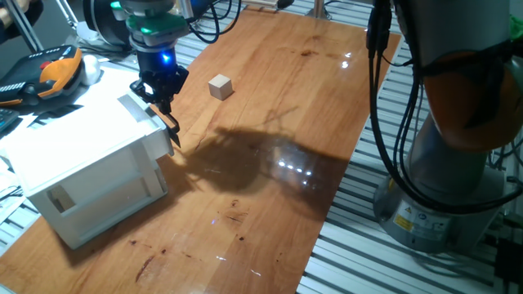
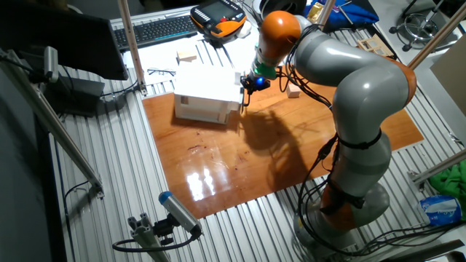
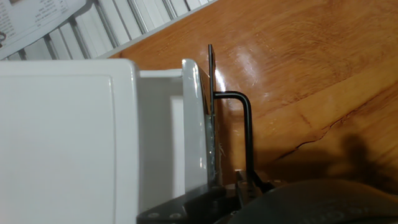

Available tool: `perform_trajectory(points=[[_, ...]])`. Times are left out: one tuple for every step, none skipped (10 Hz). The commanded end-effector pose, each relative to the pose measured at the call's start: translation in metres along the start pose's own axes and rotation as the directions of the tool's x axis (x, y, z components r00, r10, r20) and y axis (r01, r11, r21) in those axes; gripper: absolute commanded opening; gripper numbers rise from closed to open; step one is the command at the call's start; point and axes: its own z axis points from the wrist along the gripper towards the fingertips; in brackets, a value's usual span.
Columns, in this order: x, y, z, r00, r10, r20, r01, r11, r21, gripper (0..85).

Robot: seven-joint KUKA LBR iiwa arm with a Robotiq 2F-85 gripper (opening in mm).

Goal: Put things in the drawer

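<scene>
The small beige cube sits on the wooden table, to the right of and beyond the white cabinet; it also shows in the other fixed view. The drawer is pulled out a small way, leaving a narrow gap behind its front panel. My gripper is at the drawer's front, with its fingers close together at the black bar handle. In the other fixed view the gripper is at the cabinet's right end. The drawer's inside is mostly hidden.
An orange and black pendant and papers lie behind the cabinet. A keyboard and a small wooden block sit beyond the table's far edge. The arm's base stands at the right, off the wooden board.
</scene>
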Motion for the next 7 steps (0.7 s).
perform_trajectory(points=[[0.000, -0.001, -0.001, 1.000, -0.001, 0.001, 0.001, 1.000, 0.002, 0.0], [-0.001, -0.003, -0.002, 1.000, -0.003, 0.002, 0.003, 1.000, 0.005, 0.0], [-0.001, -0.005, -0.002, 1.000, -0.004, 0.003, 0.004, 1.000, 0.006, 0.0], [-0.001, -0.006, -0.003, 1.000, -0.006, 0.003, 0.006, 1.000, 0.006, 0.0], [-0.001, -0.008, -0.002, 1.000, -0.006, 0.003, 0.006, 1.000, 0.006, 0.0], [-0.002, -0.010, -0.001, 1.000, -0.007, 0.003, 0.007, 1.000, 0.004, 0.0], [-0.002, -0.011, -0.001, 1.000, -0.009, 0.003, 0.009, 1.000, 0.003, 0.0]])
